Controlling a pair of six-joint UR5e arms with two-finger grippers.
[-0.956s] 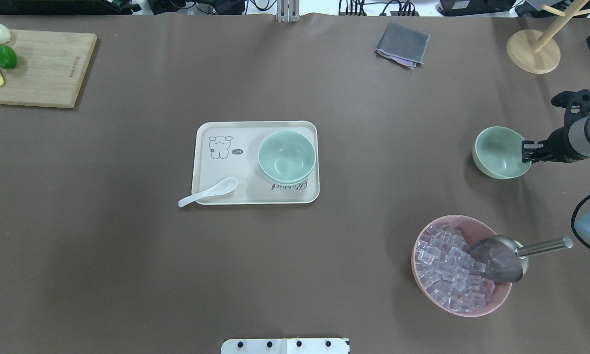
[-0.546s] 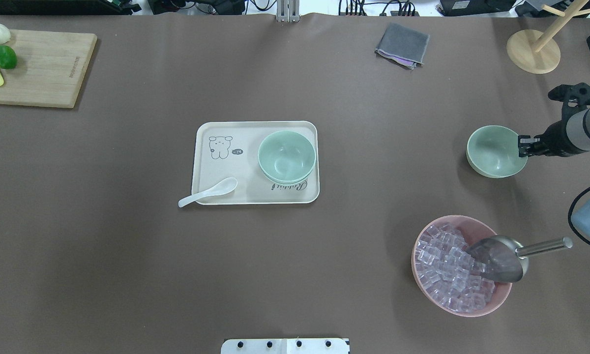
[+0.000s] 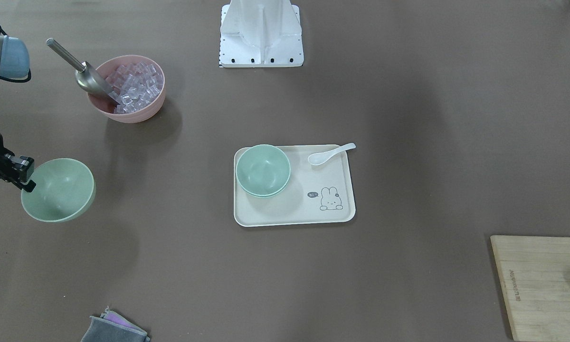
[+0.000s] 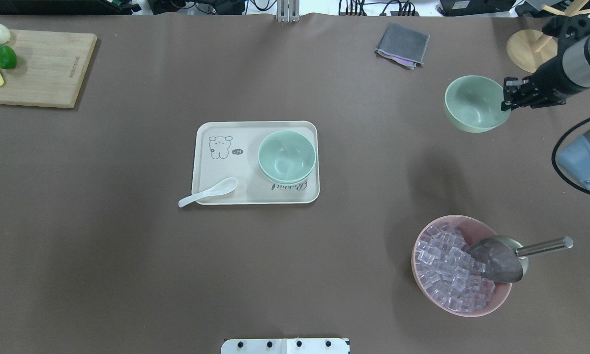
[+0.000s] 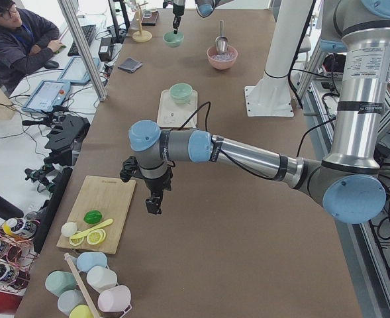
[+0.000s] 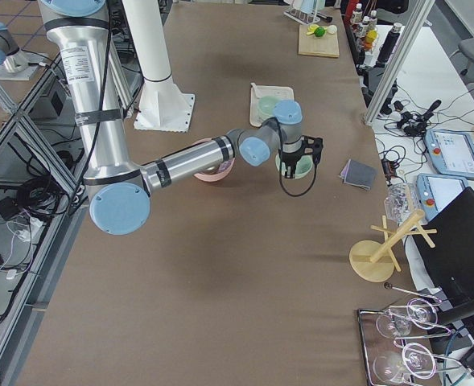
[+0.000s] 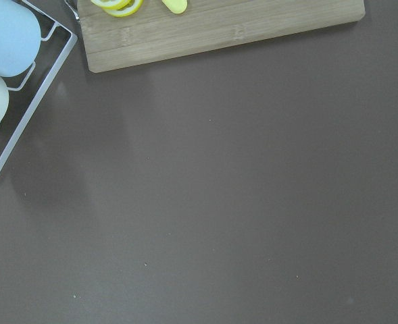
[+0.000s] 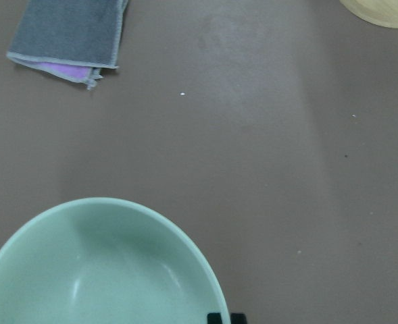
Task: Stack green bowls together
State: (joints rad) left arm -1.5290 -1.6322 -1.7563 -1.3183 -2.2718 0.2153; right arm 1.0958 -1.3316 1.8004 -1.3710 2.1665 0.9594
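bright, even overhead light; soft diffuse shadows, no glare, everything sharp.

1. A matte brown cover spreads over the long table (image 4: 128, 275).
2. Pale floor (image 6: 462, 96) lies beside it.
3. Aluminium frame posts (image 5: 83, 53) stand along 1 edge.
4. Light falls evenly, with soft shadows.
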